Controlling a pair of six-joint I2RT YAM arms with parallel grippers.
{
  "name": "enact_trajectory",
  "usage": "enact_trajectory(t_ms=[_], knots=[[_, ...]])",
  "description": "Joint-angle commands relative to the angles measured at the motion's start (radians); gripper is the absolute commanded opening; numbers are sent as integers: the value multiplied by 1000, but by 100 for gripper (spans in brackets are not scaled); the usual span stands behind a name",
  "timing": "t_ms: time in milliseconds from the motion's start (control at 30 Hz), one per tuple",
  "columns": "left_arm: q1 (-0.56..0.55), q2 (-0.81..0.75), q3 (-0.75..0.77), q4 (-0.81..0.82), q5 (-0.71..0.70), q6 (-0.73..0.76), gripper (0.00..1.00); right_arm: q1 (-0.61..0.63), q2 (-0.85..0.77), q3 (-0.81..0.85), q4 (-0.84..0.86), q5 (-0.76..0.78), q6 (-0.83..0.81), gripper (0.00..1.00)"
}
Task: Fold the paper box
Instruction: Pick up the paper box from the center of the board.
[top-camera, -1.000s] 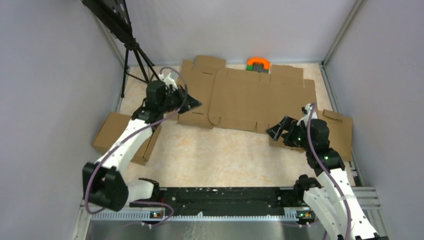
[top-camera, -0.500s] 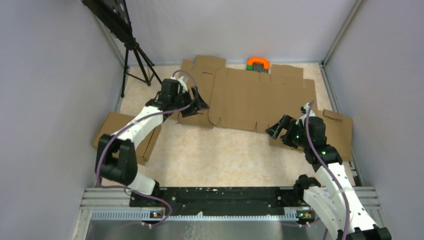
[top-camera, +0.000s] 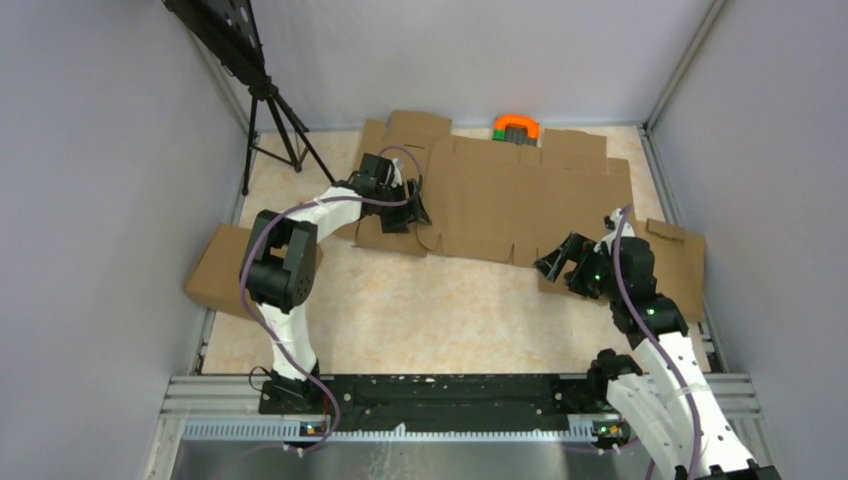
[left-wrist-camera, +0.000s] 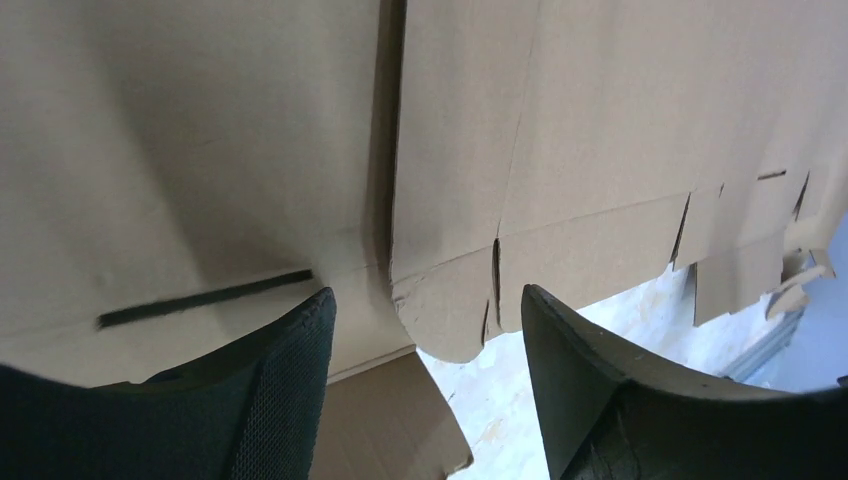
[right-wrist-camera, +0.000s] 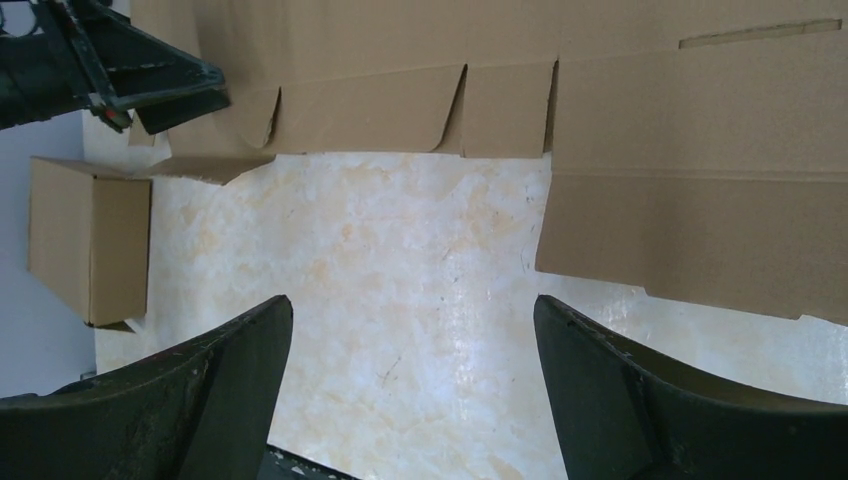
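Top external view: the paper box (top-camera: 520, 205) lies flat across the far table (top-camera: 430, 300). It looks light and stiff but easily creased, best pinched at an edge flap. The left gripper (top-camera: 412, 208) gapes over its near-left corner, gripping nothing. The right gripper (top-camera: 558, 262) is spread wide and empty.

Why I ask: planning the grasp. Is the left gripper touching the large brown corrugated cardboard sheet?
Cannot tell. Left wrist view: left gripper over cardboard sheet, contact unclear.
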Motion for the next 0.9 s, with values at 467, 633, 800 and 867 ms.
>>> enact_trajectory(t_ms=[467, 633, 800, 867], knots=[[64, 113, -66, 443, 470, -276, 51, 4, -22, 16, 38, -32, -16, 88], [65, 154, -54, 492, 491, -316, 52, 4, -41, 13, 43, -38, -12, 87], [53, 188, -43, 548, 511, -354, 46, 3, -37, 16, 45, -43, -9, 87], [45, 190, -22, 510, 487, -328, 45, 3, -36, 16, 44, -42, -10, 87]])
